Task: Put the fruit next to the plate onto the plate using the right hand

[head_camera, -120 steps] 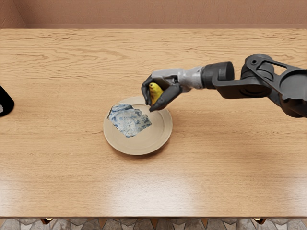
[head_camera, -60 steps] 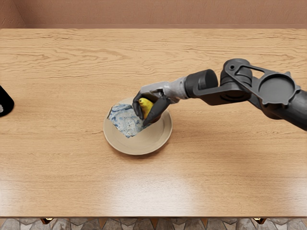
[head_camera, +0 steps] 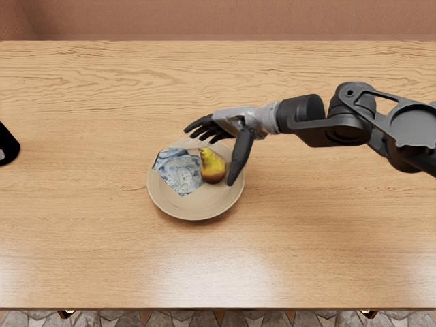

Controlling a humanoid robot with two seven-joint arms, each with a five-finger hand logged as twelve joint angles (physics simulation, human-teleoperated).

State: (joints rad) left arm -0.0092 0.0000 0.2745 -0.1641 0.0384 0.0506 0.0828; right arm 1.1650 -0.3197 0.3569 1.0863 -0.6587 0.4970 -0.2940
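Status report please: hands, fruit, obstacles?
Right robot hand open above plate; left arm resting at left edge. Pear lies on plate, not held. Crumpled blue-white packet beside it.

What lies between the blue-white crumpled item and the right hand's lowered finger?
The yellow pear, resting on the plate, as the head view shows.

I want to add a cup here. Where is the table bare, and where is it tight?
Bare table lies in front of the plate, behind the right hand, and left toward the left arm at the edge. The plate is crowded: pear, crumpled scrap, open hand above.
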